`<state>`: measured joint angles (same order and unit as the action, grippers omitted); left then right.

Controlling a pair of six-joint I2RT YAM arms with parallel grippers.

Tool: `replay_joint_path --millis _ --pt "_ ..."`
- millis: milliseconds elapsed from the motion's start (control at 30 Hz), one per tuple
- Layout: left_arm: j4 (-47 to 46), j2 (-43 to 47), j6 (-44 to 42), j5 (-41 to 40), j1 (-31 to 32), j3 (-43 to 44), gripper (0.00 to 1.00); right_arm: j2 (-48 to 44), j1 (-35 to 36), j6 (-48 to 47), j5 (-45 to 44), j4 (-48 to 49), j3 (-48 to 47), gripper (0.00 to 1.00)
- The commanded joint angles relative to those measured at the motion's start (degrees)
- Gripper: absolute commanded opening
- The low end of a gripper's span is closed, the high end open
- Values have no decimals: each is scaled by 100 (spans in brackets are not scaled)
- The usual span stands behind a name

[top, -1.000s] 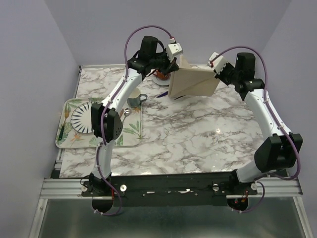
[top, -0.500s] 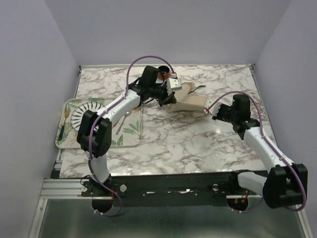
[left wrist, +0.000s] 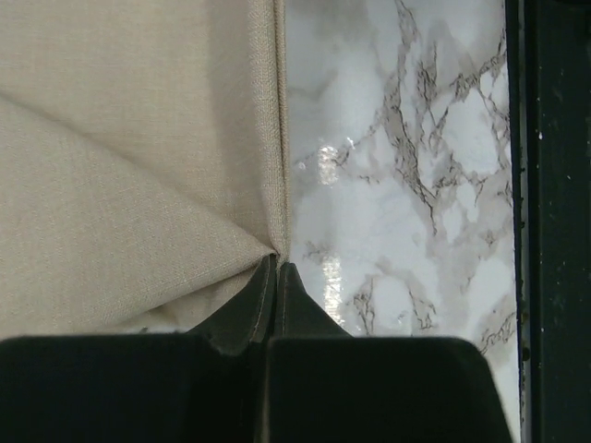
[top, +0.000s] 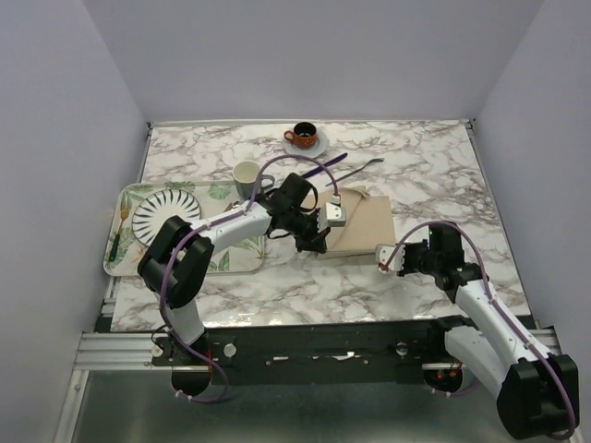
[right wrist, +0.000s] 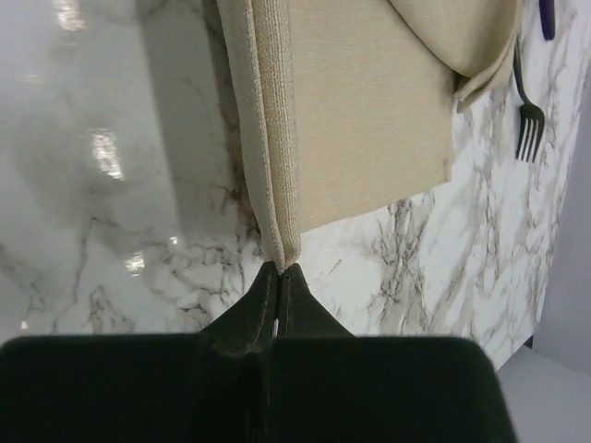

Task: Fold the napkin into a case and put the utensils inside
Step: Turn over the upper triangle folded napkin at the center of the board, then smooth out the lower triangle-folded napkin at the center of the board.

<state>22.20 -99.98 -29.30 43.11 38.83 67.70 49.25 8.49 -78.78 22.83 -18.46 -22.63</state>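
The napkin point(top: 360, 221) is plain beige, the table point(top: 434, 185) grey-veined white marble.

Bare bench point(top: 434, 175) far right and along near edge: free passage. Left side blocked by tray point(top: 247, 247), mug point(top: 246, 173). Far centre cluttered: cup point(top: 302, 136), knife point(top: 325, 165), fork point(top: 365, 166). Napkin point(top: 365, 221) covers middle.

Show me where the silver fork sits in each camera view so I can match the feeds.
Top external: fork just beyond the napkin's far edge, beside the purple knife.
Left wrist: not in view.
Right wrist: upper right edge, tines downward, past the napkin's corner.
Shared landmark: the beige napkin, in all three views.
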Motion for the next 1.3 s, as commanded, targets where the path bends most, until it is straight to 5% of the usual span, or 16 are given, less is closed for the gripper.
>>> replay_joint_path --millis 0,100,133,167,233,300,433,567,767,1267 --pt "171 295 -32 -233 204 -397 0 -319 91 -647 108 -1079 75 5" --pt "180 330 -49 -268 362 -626 0 -547 126 -761 213 -1572 40 36" --pt "284 330 -102 -294 406 -679 0 -592 126 -744 248 -1712 -56 68" --pt "346 296 -181 -321 484 -679 0 -636 126 -674 300 -1931 -118 79" --pt "548 287 -251 -295 494 -653 19 -637 126 -228 327 -2073 -328 85" --pt "689 357 -382 -269 485 -627 42 -505 118 107 301 -2337 -759 87" --pt "1032 567 -105 47 354 -364 59 337 39 1519 160 -2434 -1646 87" --pt "-11 708 1915 172 -392 -214 61 1523 -146 2892 301 -2592 -2657 80" --pt "-480 8 4192 -1330 -1149 533 64 3062 -295 4546 503 -2961 -3923 72" --pt "-752 -742 5698 -2870 -1237 560 61 4136 -629 5751 731 -3322 -4153 67"
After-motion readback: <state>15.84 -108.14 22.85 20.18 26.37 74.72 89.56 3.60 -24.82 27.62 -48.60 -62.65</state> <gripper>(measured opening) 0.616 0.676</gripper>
